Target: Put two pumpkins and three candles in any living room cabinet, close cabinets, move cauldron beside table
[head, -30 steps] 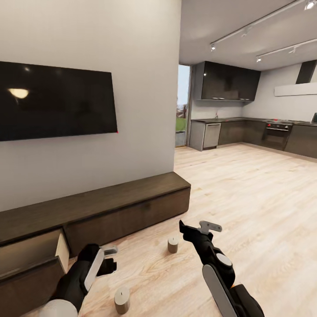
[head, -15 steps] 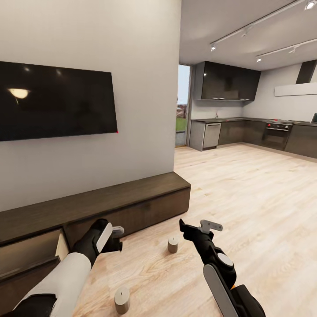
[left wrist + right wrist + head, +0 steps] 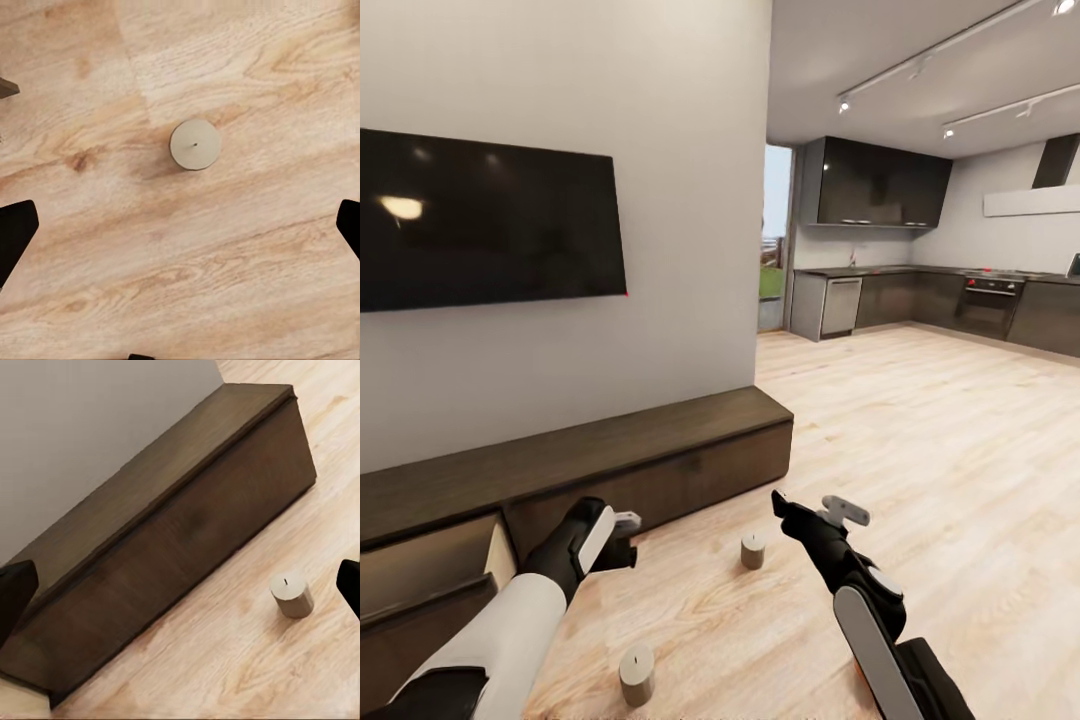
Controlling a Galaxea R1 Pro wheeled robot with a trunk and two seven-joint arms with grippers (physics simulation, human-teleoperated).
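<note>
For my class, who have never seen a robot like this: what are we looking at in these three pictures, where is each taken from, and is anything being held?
These are simulator renders of a wheeled robot with two arms. The big picture comes from a camera on its head, looking forward and down. Its left pincer and right pincer reach out over a pale wood floor. Neither seems to hold anything.

Two stubby candles stand on the floor: the far candle between the arms, and the near candle closer to the robot. Along the wall, under a TV, runs a long dark cabinet with a drawer pulled open at its left end.

The other two pictures come from cameras near each pincer. The left one looks straight down on a candle. The right one shows the cabinet and a candle beside it.
</note>
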